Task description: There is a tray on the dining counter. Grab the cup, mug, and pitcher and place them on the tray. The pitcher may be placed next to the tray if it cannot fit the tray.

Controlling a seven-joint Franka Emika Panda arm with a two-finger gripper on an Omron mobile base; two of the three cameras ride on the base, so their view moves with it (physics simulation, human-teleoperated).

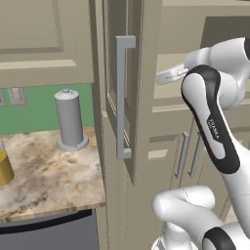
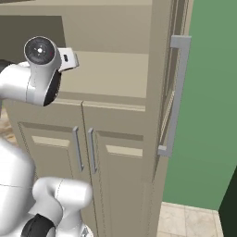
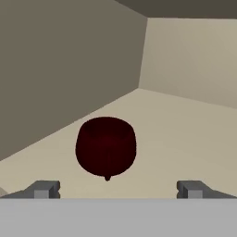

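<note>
While hovering wide open and empty, pincer (image 3: 118, 189) faces the mug (image 3: 106, 147), squat, rounded, dark red, sitting alone on the pale floor of a cabinet recess, near a corner and apart from both walls. Probably rigid, glazed and slippery, light enough for one grip, breakable if dropped. Best taken across the widest part of the belly, fingertips (image 3: 44, 189) level on either side; handle pointing toward the camera. Interior dark; contents cannot be told. Out on the marbled surface (image 1: 49, 176): grey paper towel roll on a holder.
</note>
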